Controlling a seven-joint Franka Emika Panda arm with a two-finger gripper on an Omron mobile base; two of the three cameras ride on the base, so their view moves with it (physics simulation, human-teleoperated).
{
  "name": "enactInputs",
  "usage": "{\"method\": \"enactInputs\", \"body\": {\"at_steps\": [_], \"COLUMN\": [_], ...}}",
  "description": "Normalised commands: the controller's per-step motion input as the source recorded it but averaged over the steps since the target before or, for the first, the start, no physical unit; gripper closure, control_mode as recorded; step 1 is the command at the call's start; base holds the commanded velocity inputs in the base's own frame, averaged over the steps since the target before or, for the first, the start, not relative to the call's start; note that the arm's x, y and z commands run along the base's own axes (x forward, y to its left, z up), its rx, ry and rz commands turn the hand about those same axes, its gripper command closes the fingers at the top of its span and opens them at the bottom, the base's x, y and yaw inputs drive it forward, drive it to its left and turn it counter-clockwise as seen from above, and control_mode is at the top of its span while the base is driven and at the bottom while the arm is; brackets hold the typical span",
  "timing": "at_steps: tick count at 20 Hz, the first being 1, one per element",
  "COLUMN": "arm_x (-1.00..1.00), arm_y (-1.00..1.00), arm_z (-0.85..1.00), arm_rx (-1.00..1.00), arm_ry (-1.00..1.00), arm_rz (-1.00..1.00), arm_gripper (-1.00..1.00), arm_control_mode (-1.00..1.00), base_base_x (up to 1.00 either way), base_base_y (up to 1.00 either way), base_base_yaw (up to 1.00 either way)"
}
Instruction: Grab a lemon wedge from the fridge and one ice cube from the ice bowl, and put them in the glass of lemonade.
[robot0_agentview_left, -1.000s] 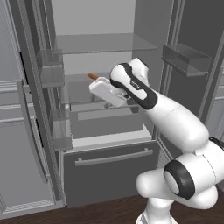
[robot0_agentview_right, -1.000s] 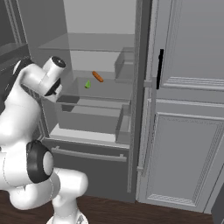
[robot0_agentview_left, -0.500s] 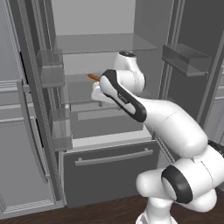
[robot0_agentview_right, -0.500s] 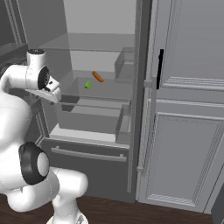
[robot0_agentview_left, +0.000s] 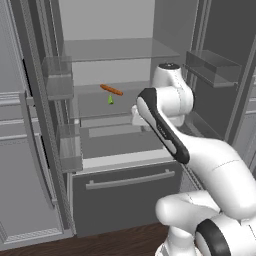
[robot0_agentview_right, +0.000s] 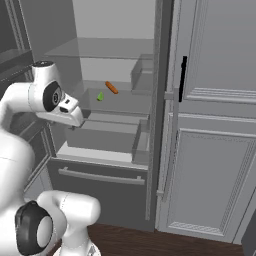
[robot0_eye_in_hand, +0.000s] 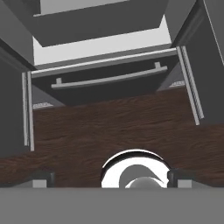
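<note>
Swung down toward the floor, the gripper (robot0_eye_in_hand: 109, 181), fingers apart and empty, exposes the lemon wedge (robot0_agentview_left: 110, 100) on the fridge (robot0_agentview_left: 120, 50) shelf.

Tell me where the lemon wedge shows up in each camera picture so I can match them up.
Left base view: the lemon wedge sits on the fridge's middle shelf, left of centre, just below the orange carrot-like thing.
Right base view: the lemon wedge lies on that shelf, down-left of the orange thing.
Hand view: not in it.
Shared landmark: the orange carrot-like thing.
</note>
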Motion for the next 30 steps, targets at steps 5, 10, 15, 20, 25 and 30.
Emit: {"method": "enactInputs", "body": {"at_steps": [5,10,15,20,25,30], "arm_x": [-0.07,-0.43,0.02,0.26,0.00,-0.35], "arm_y": [-0.35,0.00,0.17,0.78,0.10,-0.41], "arm_z": [-0.28,0.00,0.00,-0.06,0.00,0.03], "arm_rx": [0.00,0.00,-0.01,-0.04,0.02,0.10], "arm_ry": [0.01,-0.04,0.00,-0.01,0.00,-0.15], "arm_rz": [0.06,0.00,0.00,-0.16,-0.25,0.05], "arm_gripper": [-1.00,-1.00,-1.00,-1.00,-1.00,-1.00], "arm_control_mode": [-1.00,-1.00,-1.00,-1.00,-1.00,-1.00], "base_base_x": [0.00,0.00,0.00,0.00,0.00,0.00], "base_base_y": [0.00,0.00,0.00,0.00,0.00,0.00], "base_base_yaw": [0.00,0.00,0.00,0.00,0.00,0.00]}}
